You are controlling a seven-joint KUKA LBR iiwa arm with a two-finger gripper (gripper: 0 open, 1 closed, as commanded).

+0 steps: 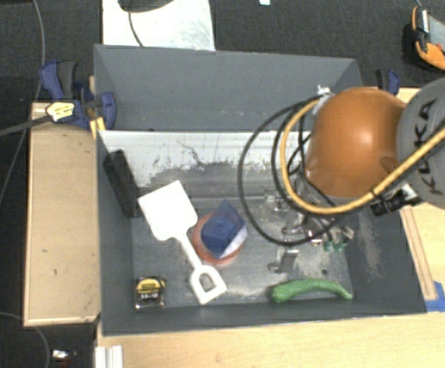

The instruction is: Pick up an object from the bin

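Gripper (286, 261) hangs low at four o'clock in the bin (222, 83); curved green pod (312, 290) lies near, at its five o'clock; whether its grip is open or closed, I cannot tell.

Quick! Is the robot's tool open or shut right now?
Tool: cannot be told; it hangs close to the green curved thing.

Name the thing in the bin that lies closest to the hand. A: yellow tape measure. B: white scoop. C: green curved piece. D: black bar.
C: the green curved piece lies just below the hand in the view, while the tape measure, black bar and white scoop lie farther off to the left.
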